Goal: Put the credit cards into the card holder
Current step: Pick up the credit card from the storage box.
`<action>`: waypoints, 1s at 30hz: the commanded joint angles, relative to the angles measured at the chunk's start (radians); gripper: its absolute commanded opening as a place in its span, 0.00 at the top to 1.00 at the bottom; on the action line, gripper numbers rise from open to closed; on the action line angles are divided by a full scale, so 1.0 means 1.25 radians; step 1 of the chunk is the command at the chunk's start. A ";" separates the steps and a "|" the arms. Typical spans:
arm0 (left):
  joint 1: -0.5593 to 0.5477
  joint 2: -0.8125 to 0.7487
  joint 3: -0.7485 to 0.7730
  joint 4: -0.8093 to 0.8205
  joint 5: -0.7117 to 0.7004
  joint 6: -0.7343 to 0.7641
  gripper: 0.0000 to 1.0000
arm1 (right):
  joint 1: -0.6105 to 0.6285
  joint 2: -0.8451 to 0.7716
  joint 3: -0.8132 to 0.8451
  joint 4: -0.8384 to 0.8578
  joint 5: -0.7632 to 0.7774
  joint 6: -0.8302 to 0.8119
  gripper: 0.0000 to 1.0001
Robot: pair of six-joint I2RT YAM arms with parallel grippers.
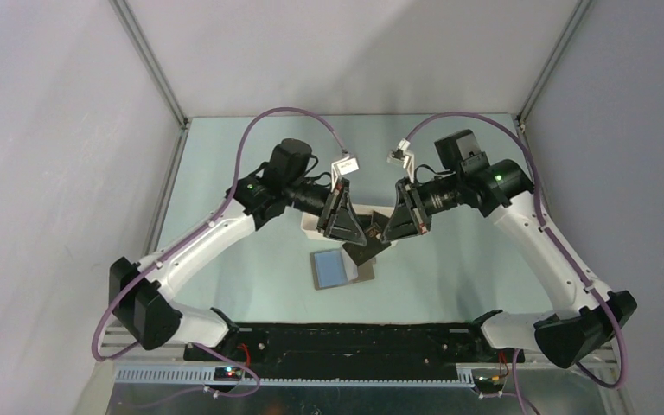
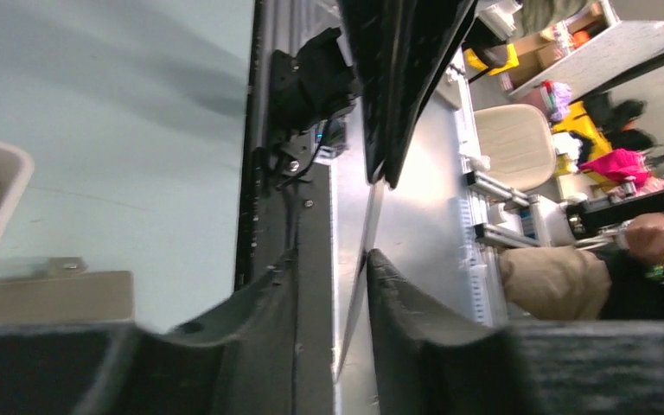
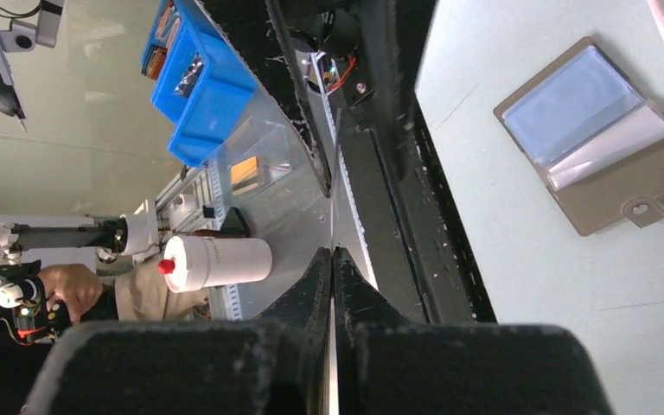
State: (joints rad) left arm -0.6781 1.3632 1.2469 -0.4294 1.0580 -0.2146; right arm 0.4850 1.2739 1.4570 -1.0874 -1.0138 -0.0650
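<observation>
Grips credit card (image 1: 365, 249) in clenched right pincer (image 3: 332, 252). Straddles same card with released left pincer (image 2: 331, 259). Near open card holder (image 3: 588, 130) on worktop (image 3: 527, 303).

Resembles a robotics lab. Shows a grey-walled test cell (image 1: 52, 130), a blue parts bin (image 3: 199, 86), cluttered shelving (image 2: 605, 43) and an operator (image 2: 553, 281) holding a control handle (image 3: 60, 235).

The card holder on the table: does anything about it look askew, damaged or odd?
Yes, slightly. The card holder lies open, and one pale translucent leaf sticks out crooked from under the light blue pocket, its edges not lined up with the cover. No tear or other damage shows.
</observation>
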 commanded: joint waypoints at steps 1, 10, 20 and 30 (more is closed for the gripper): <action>-0.009 0.027 0.045 0.015 0.064 -0.018 0.71 | 0.012 0.015 0.011 -0.010 -0.024 -0.017 1.00; -0.013 -0.006 0.030 0.018 -0.096 -0.063 1.00 | -0.038 -0.039 -0.049 0.172 0.100 0.159 0.50; -0.006 -0.232 -0.205 0.446 -0.461 -0.464 1.00 | -0.099 -0.271 -0.376 0.749 0.117 0.580 0.09; -0.007 -0.271 -0.327 0.713 -0.403 -0.645 1.00 | -0.020 -0.159 -0.444 1.124 0.025 0.787 0.35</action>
State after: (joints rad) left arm -0.6888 1.0447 0.8455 0.2764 0.5308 -0.9226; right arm 0.4339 1.0374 0.8936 0.0254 -0.9146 0.7719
